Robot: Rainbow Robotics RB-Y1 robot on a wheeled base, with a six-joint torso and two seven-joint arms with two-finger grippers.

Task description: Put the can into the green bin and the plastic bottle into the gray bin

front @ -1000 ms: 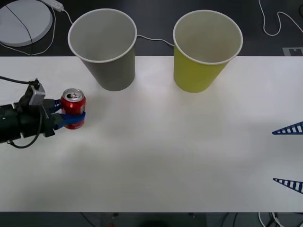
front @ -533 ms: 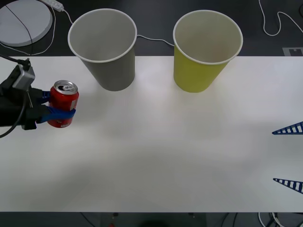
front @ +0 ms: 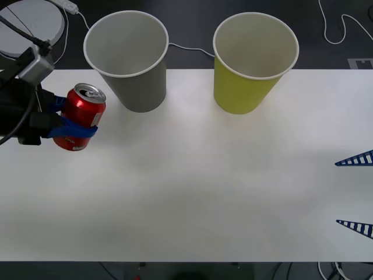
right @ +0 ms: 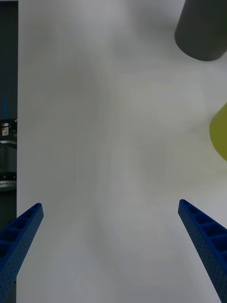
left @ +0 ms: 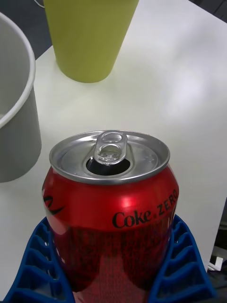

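Note:
The red can (front: 81,116) with its silver top is held off the table at the far left, tilted a little, with my left gripper (front: 70,119) shut on it. Up close, the can (left: 111,203) sits between the blue ribbed fingers (left: 38,265). The gray bin (front: 128,58) stands upright just right of the can, at the table's back edge. The green bin (front: 253,61) stands farther right. My right gripper (front: 355,192) waits open at the right edge, its fingers (right: 203,241) apart over bare table. The plastic bottle is out of view.
The white table (front: 192,192) runs from the bins to the front edge. A white round disc (front: 26,23) and cables (front: 341,29) lie on the dark floor behind the table.
My left gripper has lifted the can off the table and carried it slightly left and up, and the can now tilts. The right arm has stayed still.

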